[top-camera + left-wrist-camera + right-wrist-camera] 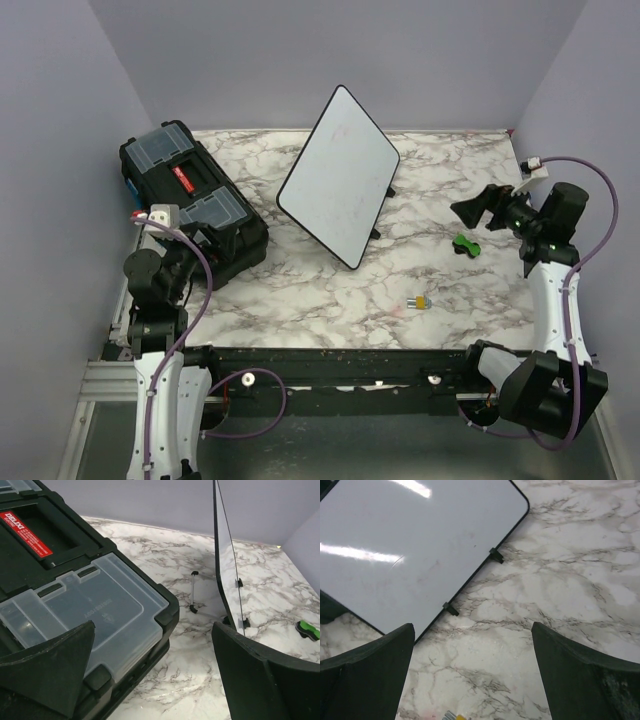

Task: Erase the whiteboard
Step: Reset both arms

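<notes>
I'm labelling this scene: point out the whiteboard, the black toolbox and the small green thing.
whiteboard (340, 178): top view, middle of its white face.
black toolbox (192, 193): top view, middle of its lid.
small green thing (465, 244): top view, its centre.

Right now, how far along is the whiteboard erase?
Done: the whiteboard shows no writing, only faint smudges in the right wrist view. In hand: nothing; left tool and right tool are both open, empty and off the board. Left: possibly a wipe of those smudges.
</notes>
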You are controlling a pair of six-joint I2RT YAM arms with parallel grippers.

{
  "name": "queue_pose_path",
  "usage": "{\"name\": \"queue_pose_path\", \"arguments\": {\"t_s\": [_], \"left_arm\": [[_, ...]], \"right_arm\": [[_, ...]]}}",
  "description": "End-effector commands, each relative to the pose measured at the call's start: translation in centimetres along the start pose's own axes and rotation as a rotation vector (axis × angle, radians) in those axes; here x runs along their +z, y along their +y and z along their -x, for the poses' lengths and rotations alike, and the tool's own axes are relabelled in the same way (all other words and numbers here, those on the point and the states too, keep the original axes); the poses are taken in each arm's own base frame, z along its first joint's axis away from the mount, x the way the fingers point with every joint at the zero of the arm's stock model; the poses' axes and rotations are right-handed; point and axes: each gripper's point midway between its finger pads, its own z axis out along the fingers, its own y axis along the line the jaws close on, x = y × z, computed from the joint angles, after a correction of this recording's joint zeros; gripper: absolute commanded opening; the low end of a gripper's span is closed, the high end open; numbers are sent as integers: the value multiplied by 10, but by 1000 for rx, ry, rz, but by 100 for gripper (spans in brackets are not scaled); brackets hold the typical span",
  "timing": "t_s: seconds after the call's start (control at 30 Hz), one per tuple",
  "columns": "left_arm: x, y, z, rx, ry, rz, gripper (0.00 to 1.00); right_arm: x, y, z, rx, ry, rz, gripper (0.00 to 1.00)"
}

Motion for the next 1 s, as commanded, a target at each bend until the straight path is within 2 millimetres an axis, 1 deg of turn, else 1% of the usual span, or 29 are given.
{"name": "queue_pose_path", "arguments": {"t_s": [0.0,0.03,0.07,0.1,0.13,0.2,0.23,0.27,0.3,0.33,0.43,0.47,0.5,0.6,0.67,0.83,0.97], "left_arm": [[-5,-14,14,36,-44,-57,99],[-5,-22,14,37,-46,-107,99],[-5,-28,14,38,-47,-144,99],[-5,-29,13,38,-46,-150,99],[-5,-25,12,36,-43,-130,99],[-5,-16,13,42,-42,-73,99],[-5,-14,14,45,-44,-62,99],[-6,-14,13,44,-44,-62,99],[-6,-16,13,43,-45,-69,99],[-6,-17,13,40,-45,-80,99],[-5,-19,13,38,-44,-90,99],[-5,-19,13,37,-44,-91,99],[-5,-19,13,37,-42,-90,99],[-6,-19,13,38,-44,-91,99],[-6,-20,13,38,-44,-94,99],[-5,-22,12,38,-42,-106,99],[-5,-23,12,34,-37,-111,99]], "right_arm": [[-5,36,-5,-56,13,210,100],[-9,50,-9,-83,18,302,100],[-12,58,-11,-87,18,351,100],[-11,56,-11,-84,17,338,100],[-8,47,-9,-79,14,283,100],[0,18,-1,-11,-6,102,100],[1,2,6,14,-25,6,100],[1,-5,8,29,-31,-38,100],[1,-5,8,17,-32,-37,100],[0,2,7,-9,-28,1,100],[-4,30,-2,-47,-2,164,100],[-5,33,-3,-48,0,186,100],[-4,32,-3,-45,3,186,100],[-1,16,2,-21,-9,88,100],[-1,11,5,3,-19,52,100],[1,25,-1,22,-2,154,100],[3,21,-1,39,-4,132,100]]}}
